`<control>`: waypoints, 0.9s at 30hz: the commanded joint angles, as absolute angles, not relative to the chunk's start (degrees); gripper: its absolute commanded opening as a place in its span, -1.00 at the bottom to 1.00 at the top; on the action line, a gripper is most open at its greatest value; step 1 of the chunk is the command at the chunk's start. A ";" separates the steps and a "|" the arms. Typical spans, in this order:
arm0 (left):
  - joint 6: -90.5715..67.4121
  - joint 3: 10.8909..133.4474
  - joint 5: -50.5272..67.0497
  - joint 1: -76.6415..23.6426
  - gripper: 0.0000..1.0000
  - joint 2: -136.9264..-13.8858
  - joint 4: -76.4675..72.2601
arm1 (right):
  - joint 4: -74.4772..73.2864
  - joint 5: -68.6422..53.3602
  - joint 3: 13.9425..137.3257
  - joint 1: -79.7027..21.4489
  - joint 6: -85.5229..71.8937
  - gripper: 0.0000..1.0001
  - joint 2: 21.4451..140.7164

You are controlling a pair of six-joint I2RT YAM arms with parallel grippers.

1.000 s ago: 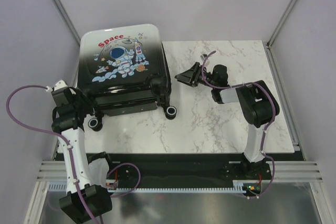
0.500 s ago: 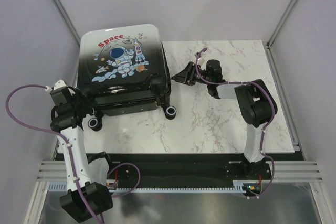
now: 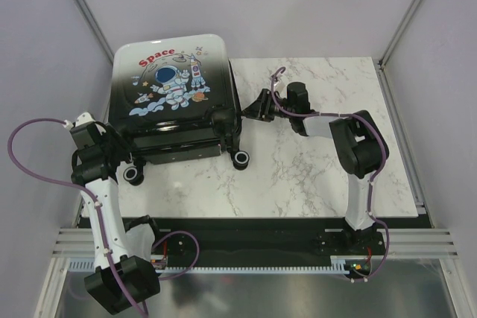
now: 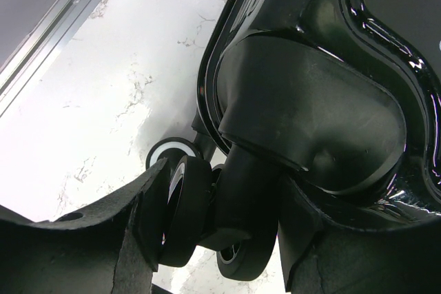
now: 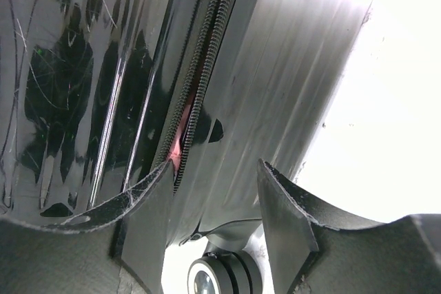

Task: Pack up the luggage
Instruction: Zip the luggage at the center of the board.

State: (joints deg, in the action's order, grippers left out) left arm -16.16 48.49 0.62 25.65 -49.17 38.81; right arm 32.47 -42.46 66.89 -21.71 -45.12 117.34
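The luggage (image 3: 171, 94) lies flat at the table's back left with its astronaut print facing up and its lid down. My left gripper (image 3: 125, 165) is at the near-left corner, shut on a black caster wheel (image 4: 189, 211) that fills the gap between its fingers (image 4: 138, 232). My right gripper (image 3: 252, 107) is open against the right side wall of the luggage (image 5: 262, 87). One of its fingertips (image 5: 148, 211) lies by the zipper (image 5: 200, 80), where something pink shows in the seam. The other fingertip is at the shell's lower edge.
A second wheel (image 3: 242, 158) sticks out at the case's near-right corner and also shows below the right jaws as a wheel (image 5: 220, 277). The white marble table (image 3: 313, 169) stretches right of the case. Metal frame posts and grey walls close in both sides.
My right gripper has slid left across the table up to the suitcase's side, and its jaws have narrowed a little. The left arm and the suitcase have stayed put.
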 commanded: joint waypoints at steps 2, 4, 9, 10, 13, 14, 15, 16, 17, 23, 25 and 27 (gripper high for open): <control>-17.93 47.90 -15.29 29.36 -0.95 -50.89 38.06 | 25.67 -39.11 70.31 -23.46 -38.94 0.15 118.74; -17.84 47.81 -15.21 29.36 -0.95 -50.71 38.06 | 23.57 -38.94 71.36 -24.60 -37.53 0.14 117.95; -18.28 47.46 -15.03 29.36 -0.95 -50.63 38.14 | 21.45 -39.37 72.42 -26.89 -36.65 -0.28 117.42; -18.28 47.46 -15.12 29.27 -0.95 -50.54 38.14 | 21.10 -39.55 72.42 -27.07 -36.56 -0.39 117.42; -18.19 47.55 -15.03 29.36 -0.95 -50.89 38.06 | 19.70 -39.29 71.29 -26.98 -36.39 -0.94 116.99; -18.11 47.81 -15.12 29.36 -0.95 -51.06 38.14 | 18.99 -37.98 71.02 -26.98 -35.60 -1.00 116.46; -17.93 47.99 -15.29 29.44 -0.95 -51.15 38.14 | 18.64 -37.79 70.58 -26.46 -35.25 -1.00 115.24; -17.84 48.25 -15.47 29.44 -0.96 -51.33 38.06 | 17.76 -37.27 69.79 -26.37 -34.98 -1.00 114.62; -17.75 48.43 -15.64 29.53 -0.95 -51.33 38.06 | 17.23 -36.31 69.35 -26.02 -34.63 -1.00 112.87; -18.28 49.31 -15.38 29.71 -0.95 -50.89 38.15 | 16.08 -36.30 65.84 -25.66 -34.54 -1.00 106.45; -18.37 49.31 -15.38 29.79 -0.95 -50.89 38.06 | 16.70 -36.39 63.73 -25.66 -34.98 -1.00 105.12; -18.46 49.13 -15.47 29.79 -0.95 -51.06 38.06 | 16.79 -36.65 62.15 -25.84 -35.16 -1.00 104.24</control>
State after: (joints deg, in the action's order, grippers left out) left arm -14.24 48.80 -0.40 26.65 -49.54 38.46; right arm 21.32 -32.69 65.23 -25.96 -36.51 108.73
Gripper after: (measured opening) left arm 0.626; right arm 0.018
